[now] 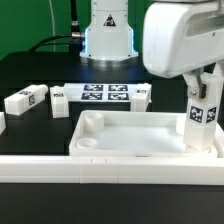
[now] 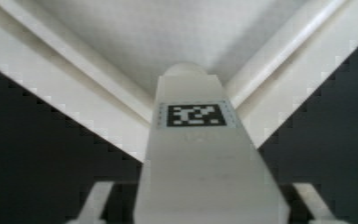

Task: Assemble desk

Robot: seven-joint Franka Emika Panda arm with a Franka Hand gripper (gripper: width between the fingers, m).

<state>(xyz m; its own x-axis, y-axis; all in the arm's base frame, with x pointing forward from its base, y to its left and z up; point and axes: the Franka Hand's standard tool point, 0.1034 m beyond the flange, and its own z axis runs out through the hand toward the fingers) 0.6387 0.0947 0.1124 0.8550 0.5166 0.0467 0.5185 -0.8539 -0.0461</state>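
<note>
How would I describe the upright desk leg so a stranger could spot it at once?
Find the large white plastic tray-like desk top on the black table. In its corner at the exterior view's right a white square-section leg stands between the jaws. It alone is upright; the tagged white leg at the exterior view's left lies flat on the table, outside the tray.

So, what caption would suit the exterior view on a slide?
Gripper holding a leg upright at the desk top's corner on the exterior view's right.
</note>
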